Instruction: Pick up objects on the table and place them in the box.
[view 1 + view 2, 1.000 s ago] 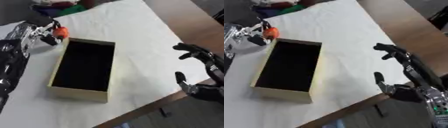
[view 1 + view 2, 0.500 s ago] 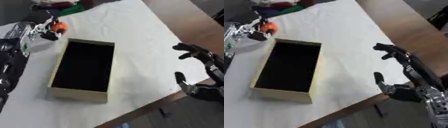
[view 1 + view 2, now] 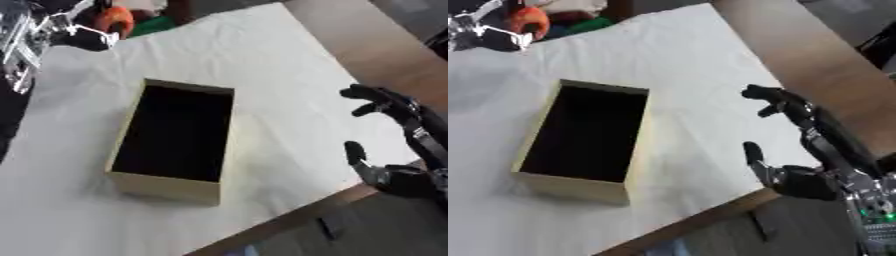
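Nearest the camera, at the right edge of the view, the right hand [image 3: 802, 172] was seen hovering beside the near-right edge of the surface [image 3: 289, 65], palm turned inward, thumb raised and fingers [image 3: 773, 100] spread and only gently bent, with nothing held in it. The surface was covered by a white cloth, and bare brown wood was visible beyond its right edge.

Further in, an open box [image 3: 172, 184] with pale tan walls and a dark interior was set on the cloth, left of centre, its long sides running away from the camera. Nothing could be made out inside it.

At the far left corner, the left hand [image 3: 74, 30] was seen raised above the surface, well beyond the box's far end, its fingers curled around an orange object [image 3: 115, 18]. The shape of that object could not be made out beyond its rounded orange form. Behind it, at the far edge, a patch of green [image 3: 162, 24] and some pale items were visible, too blurred to be identified.
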Tool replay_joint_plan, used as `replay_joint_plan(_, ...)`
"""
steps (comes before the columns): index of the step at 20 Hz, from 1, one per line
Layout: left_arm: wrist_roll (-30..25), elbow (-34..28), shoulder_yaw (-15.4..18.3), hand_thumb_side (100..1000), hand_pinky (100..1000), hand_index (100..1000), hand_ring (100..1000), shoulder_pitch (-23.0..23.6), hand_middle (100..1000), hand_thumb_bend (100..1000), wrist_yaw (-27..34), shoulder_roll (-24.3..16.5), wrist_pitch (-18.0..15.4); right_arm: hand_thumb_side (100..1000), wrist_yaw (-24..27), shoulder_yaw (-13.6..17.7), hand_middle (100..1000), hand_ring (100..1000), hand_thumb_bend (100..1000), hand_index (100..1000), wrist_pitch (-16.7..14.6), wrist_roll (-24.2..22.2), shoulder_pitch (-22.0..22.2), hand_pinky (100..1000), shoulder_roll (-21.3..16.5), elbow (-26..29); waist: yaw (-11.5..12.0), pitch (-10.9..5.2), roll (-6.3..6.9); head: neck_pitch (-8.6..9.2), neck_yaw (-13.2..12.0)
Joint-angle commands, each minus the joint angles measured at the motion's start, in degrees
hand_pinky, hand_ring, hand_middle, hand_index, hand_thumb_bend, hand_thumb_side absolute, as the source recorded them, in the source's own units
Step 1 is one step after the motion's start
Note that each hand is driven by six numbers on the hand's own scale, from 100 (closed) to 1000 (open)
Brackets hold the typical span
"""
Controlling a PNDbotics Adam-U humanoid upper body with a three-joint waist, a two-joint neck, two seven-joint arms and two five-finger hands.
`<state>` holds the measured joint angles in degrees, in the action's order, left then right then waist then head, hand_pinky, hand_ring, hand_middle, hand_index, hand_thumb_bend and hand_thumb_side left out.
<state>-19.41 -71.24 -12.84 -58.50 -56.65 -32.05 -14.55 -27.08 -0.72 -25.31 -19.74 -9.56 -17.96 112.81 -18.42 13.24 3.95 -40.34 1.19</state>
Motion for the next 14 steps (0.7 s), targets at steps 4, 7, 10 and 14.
replay_joint_plan(4,-7.47,-15.43,-6.61,345,601,542,473,1.78,444,100,8.71,-4.92,-3.12,304,0.53,0.41,864,899,100,1000,0.03,0.29,-0.38,713,-1.59,0.52,0.78,-1.63,-0.51,-0.65,1.47)
replay_joint_plan(7,-10.86,-18.29,-9.46,345,608,556,485,3.09,458,100,11.84,-4.46,-3.47,301,0.62,0.33,864,899,100,1000,0.04,0.29,-0.39,714,-1.71,0.55,1.03,-1.81,-0.59,-0.73,1.94)
replay_joint_plan(10,-13.64,-17.72,-11.62,340,615,566,493,3.69,466,100,13.01,-2.88,-3.71,301,0.73,0.25,864,899,100,1000,0.03,0.29,-0.39,714,-1.8,0.58,1.04,-1.99,-0.66,-0.83,2.16)
replay_joint_plan(14,-15.53,-13.93,-13.82,334,624,573,499,4.4,473,100,11.99,0.09,-5.28,301,1.02,-0.01,864,899,100,1000,-0.04,0.13,-0.56,714,-1.79,0.63,0.77,-2.07,-0.7,-0.78,2.18)
